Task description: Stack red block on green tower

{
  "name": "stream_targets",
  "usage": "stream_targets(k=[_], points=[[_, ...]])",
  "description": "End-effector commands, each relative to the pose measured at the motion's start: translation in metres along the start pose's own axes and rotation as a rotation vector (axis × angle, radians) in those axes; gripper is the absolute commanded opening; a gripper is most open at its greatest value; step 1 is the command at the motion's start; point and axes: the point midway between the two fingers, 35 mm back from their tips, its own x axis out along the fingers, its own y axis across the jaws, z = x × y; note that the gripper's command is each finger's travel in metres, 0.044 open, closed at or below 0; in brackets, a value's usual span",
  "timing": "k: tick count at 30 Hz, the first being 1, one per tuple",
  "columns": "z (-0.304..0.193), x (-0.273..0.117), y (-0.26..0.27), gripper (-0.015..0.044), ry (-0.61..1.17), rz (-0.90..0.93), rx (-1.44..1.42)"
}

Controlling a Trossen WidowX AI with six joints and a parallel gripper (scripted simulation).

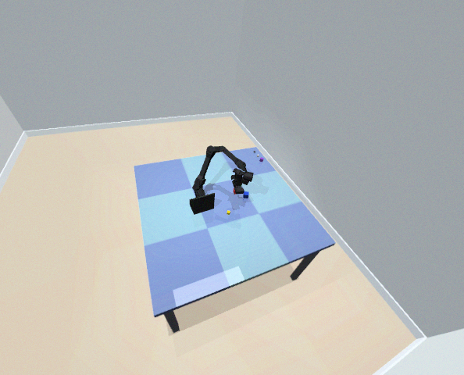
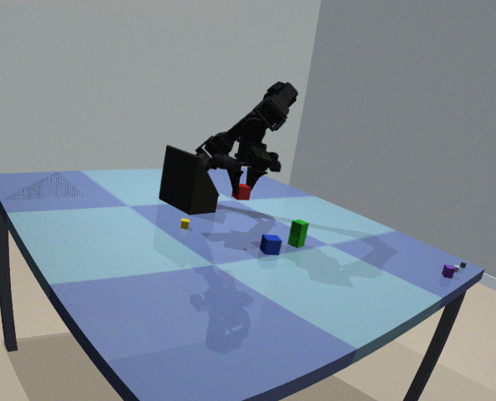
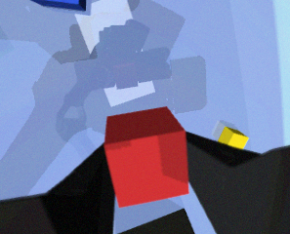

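One view, exterior, shows green tower (image 2: 298,233) beyond end effector (image 2: 245,185).

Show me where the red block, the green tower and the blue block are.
red block (image 2: 241,191), exterior view, front face, between the tool's fingers
green tower (image 2: 298,233), exterior view, middle of its front
blue block (image 2: 270,244), exterior view, front face

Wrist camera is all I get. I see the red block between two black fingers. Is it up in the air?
Observer: Yes, the gripper has the red block lifted above the table.
Operator: Where's the green tower?
Observer: The green tower stands upright, off to one side of the gripper.
Operator: Anything next to the tower?
Observer: A blue block sits close beside it, not touching.
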Motion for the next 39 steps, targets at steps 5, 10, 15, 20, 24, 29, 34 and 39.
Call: stream_targets(k=[5, 10, 15, 20, 24, 29, 34, 39], points=[[0.0, -0.006, 0.0, 0.0, 0.004, -0.005, -0.007], [0.015, -0.009, 0.016, 0.0, 0.001, -0.011, -0.006], [0.035, -0.01, 0.043, 0.0, -0.002, -0.016, -0.005], [0.049, -0.011, 0.075, 0.0, 0.002, -0.033, -0.036], [0.059, -0.01, 0.102, 0.0, 0.002, -0.033, -0.043], [0.069, -0.008, 0.136, 0.0, 0.001, -0.014, -0.025], [0.073, -0.006, 0.16, 0.0, 0.002, 0.003, -0.011], [0.074, -0.002, 0.16, 0.0, 0.002, 0.003, -0.011]])
